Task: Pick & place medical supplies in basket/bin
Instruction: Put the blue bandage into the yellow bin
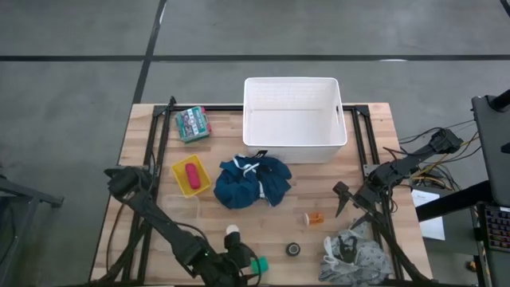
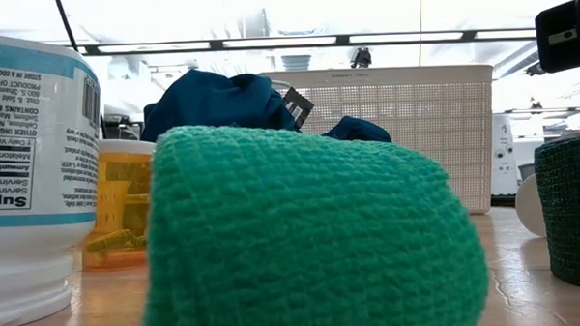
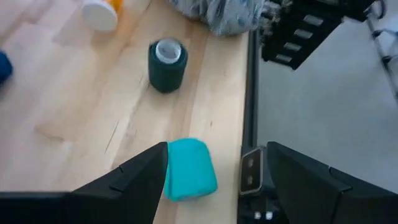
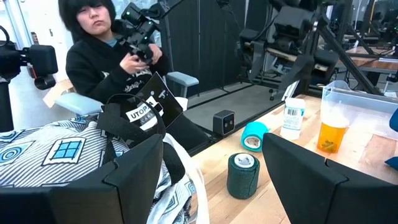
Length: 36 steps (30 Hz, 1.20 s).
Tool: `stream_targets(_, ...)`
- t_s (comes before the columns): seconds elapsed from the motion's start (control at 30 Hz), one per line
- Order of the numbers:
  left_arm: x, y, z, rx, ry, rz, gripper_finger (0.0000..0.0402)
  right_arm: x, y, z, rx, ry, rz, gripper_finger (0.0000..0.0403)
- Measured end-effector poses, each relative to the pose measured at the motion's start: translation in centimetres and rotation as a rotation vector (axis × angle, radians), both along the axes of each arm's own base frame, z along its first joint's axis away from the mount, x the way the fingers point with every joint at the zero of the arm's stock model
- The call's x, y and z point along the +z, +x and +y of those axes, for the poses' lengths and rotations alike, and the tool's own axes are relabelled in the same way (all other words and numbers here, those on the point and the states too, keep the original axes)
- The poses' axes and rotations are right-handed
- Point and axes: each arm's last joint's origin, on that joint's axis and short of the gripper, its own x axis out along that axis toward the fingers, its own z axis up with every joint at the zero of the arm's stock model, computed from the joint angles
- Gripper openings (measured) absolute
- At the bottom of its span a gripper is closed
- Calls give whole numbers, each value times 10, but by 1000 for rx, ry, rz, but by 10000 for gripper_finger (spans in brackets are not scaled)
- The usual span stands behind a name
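Note:
My left gripper (image 3: 208, 171) is open at the table's near edge, its fingers well above the green tape roll (image 3: 189, 169), which lies on its side on the wood (image 1: 259, 263). Neither finger touches it. The black tape roll (image 1: 293, 249) stands to its right. Farther right lie the orange pill bottle (image 1: 315, 218) and the grey-white cloth (image 1: 355, 255). My right gripper (image 1: 344, 203) is open above the table, beside that cloth (image 4: 56, 155). The dark blue garment (image 1: 251, 182) lies heaped in front of the white tub (image 1: 293, 143).
A yellow tray (image 1: 177, 169) holding a red piece and a green patterned packet (image 1: 193, 123) sit on the table's left half. A white bottle (image 1: 232, 231) stands near my left gripper. A clear box (image 4: 360, 99) shows beyond it. A person (image 4: 106, 37) sits past the near edge.

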Motion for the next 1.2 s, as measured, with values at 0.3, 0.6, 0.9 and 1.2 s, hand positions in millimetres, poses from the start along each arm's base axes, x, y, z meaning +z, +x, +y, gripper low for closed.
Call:
stream_targets(0.3,-21,9,-9,-19,-17,3,277,0,0,0,0,0,-1,272)
stream_targets(0.6,-41,20,-17,-39,-9,-53,277,0,0,0,0,0,0,272)
stream_targets(0.9,-58,26,-14,-20,8,-35,278,0,0,0,0,0,-1,272)
stream_targets(1.2,-67,28,-6,-17,43,22,277,0,0,0,0,0,-1,272)
